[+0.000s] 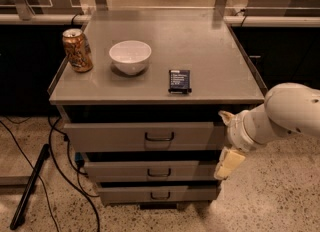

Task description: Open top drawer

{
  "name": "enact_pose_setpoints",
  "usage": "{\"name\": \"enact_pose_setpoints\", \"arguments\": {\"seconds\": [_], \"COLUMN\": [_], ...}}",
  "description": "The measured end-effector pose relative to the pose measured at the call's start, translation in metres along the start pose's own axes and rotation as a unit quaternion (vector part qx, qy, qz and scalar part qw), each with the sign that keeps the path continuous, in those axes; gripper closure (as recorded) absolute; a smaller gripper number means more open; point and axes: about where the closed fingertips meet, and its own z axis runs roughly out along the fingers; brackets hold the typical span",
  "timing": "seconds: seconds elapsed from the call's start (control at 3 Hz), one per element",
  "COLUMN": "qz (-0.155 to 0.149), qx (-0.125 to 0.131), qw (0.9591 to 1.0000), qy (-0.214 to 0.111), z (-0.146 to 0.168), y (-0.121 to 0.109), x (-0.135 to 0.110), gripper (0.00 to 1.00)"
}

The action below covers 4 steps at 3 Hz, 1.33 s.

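The top drawer (110, 137) is the widest grey metal front of the cabinet, just under the tabletop, with a dark loop handle (159, 137) at its centre. Its front stands upright and pushed in. My gripper (226, 141) is at the drawer's right end, to the right of the handle and apart from it. It is open and empty, with one cream finger (225, 118) up at the drawer's top edge and the other finger (229, 163) down by the middle drawer.
Two narrower drawer fronts (150, 171) sit below. On the cabinet top (210, 56) stand a drink can (77, 50), a white bowl (130, 57) and a small dark box (179, 81). A black pole (30, 186) and cables (62, 161) lie on the floor at the left.
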Motion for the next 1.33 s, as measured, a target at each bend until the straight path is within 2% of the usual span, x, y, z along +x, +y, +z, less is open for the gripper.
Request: {"name": "enact_pose_setpoints", "arguments": {"seconds": [0.33, 0.67, 1.33], "qz": [-0.012, -0.017, -0.019], "qx": [-0.001, -0.004, -0.016], "qw": [0.9997, 0.9993, 0.9991], "qy": [0.022, 0.032, 0.035], "z": [0.015, 0.025, 0.041], "y": [-0.013, -0.022, -0.038], "x": [0.002, 0.004, 0.005], "gripper": [0.00, 0.00, 0.00]}}
